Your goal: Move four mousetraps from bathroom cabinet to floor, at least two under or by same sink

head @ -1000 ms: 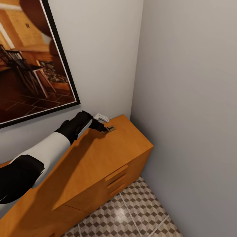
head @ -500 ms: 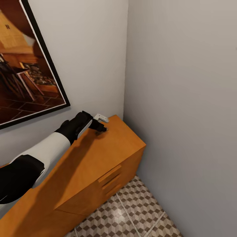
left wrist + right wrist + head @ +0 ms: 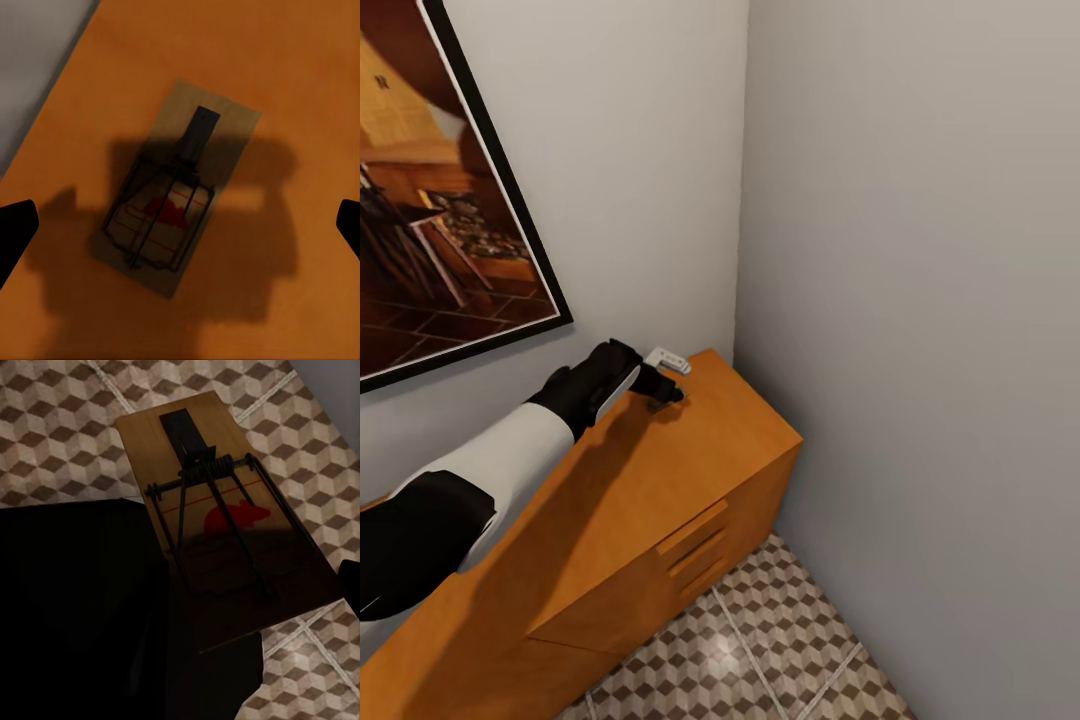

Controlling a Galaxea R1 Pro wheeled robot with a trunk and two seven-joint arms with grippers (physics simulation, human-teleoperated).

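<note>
Now your left gripper [image 3: 180,217] hangs spread above a mousetrap [image 3: 174,193] lying on the cabinet [image 3: 660,480] top near the wall corner. Next, lower and close. Your right gripper seems to pinch another mousetrap [image 3: 225,521], over the bathroom floor [image 3: 60,427].

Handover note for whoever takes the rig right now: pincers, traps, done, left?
Left pincer: open, fingers either side of a mousetrap lying flat on the cabinet top near the wall corner, not yet gripped.
Right pincer: holds a second mousetrap above the bathroom floor; its fingertips are hard to make out.
Done: no trap seen set on the floor.
Left: close on the cabinet trap, then floor placement by the sink.
</note>
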